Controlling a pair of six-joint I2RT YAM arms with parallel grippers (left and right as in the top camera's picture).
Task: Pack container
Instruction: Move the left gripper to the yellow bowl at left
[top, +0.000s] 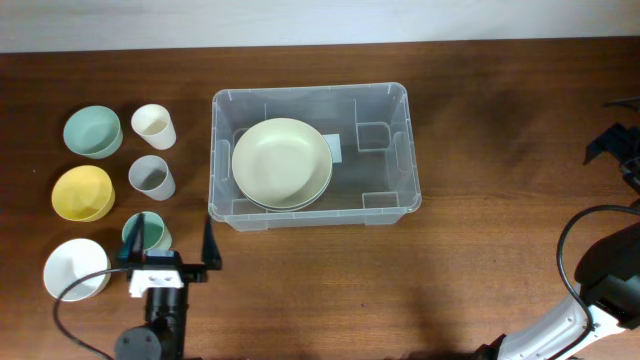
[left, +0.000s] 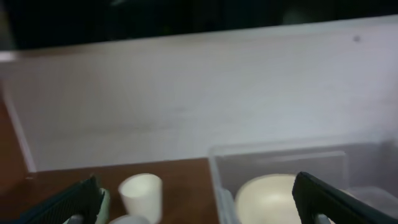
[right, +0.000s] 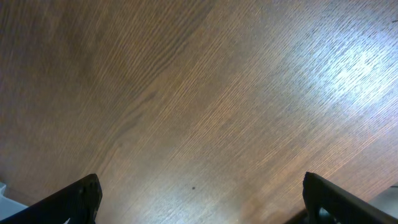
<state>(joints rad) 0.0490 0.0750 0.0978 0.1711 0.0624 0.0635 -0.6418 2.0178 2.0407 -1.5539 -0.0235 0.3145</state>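
The container (top: 385, 172), a large clear plastic bin, stands at the table's centre and holds a stack of cream plates (top: 282, 162). My left gripper (top: 172, 246) is open and empty at the front left, just off the bin's near left corner. Its left finger is beside a green cup (top: 147, 233). The left wrist view shows the gripper (left: 196, 204) open, with a cream cup (left: 142, 193) ahead, the bin (left: 280, 160) and the plates (left: 267, 200) to the right. My right gripper (top: 618, 142) is open and empty at the far right, over bare wood in the right wrist view (right: 202, 200).
Left of the bin stand a green bowl (top: 93, 131), the cream cup (top: 154, 126), a grey cup (top: 152, 177), a yellow bowl (top: 83, 192) and a white bowl (top: 75, 268). A white wall borders the table's far edge.
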